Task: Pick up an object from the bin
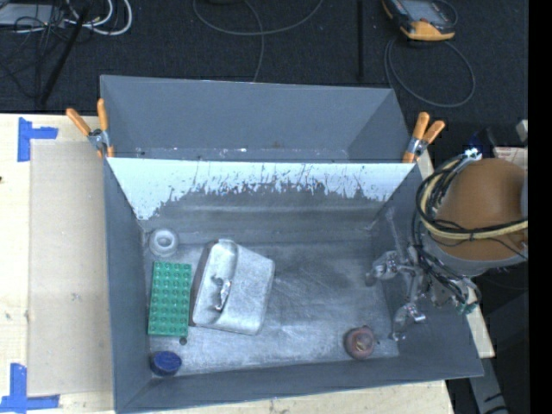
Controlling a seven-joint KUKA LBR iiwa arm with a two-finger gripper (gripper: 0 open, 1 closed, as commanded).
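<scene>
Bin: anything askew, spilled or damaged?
Nothing spilled or visibly broken. Only the silver metal piece lies skewed, at an angle to the green studded plate beside it. The gripper sits near a brown round thing at the right.

Toy plate (170, 297) just left of silver metal piece

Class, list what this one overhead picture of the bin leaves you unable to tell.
Camera view:
- Brown round thing by the hand: too small to name.
- Silver metal piece beside the green studded plate: kind unclear, underside hidden by itself.
- Hand: whether it touches the bin floor, masked by its cables.
</scene>
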